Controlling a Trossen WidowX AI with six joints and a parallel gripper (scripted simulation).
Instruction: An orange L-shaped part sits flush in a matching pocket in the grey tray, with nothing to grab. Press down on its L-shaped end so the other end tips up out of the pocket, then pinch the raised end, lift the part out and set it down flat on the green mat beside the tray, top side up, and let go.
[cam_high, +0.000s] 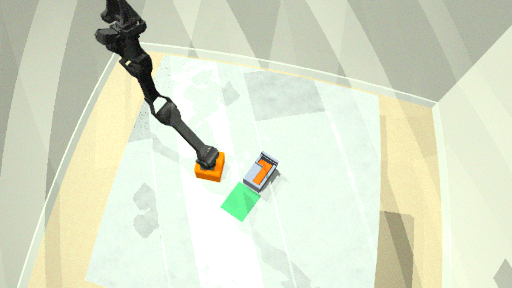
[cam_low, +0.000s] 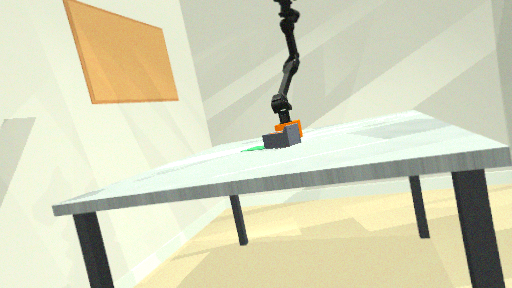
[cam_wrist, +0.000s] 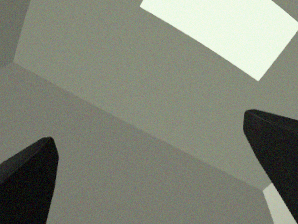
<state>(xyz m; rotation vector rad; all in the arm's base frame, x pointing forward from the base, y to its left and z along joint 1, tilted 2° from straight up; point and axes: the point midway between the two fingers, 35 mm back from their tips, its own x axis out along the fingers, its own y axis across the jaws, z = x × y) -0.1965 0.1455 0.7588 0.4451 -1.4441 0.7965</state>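
One grey tray (cam_high: 260, 172) mid-table (cam_high: 310, 150), orange L-shaped part (cam_high: 259, 171) flush in its pocket, pincer (cam_high: 207, 160) spread wide, grasping nothing, up and away from the arm's orange base block (cam_high: 210, 170).

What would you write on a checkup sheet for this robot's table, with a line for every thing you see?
Surface: pale table on dark legs, with grey patches.
Job's things: orange L-shaped part lies flush in the grey tray; green mat beside the tray, nothing on it.
Clutter: nothing seen.
Grippers: gripper open, fingers wide apart and holding nothing; the wrist view shows only walls, so it points away from the table.
Cables: nothing seen.
Surroundings: arm rises from an orange base block near the tray; orange panel on the wall; tan floor.
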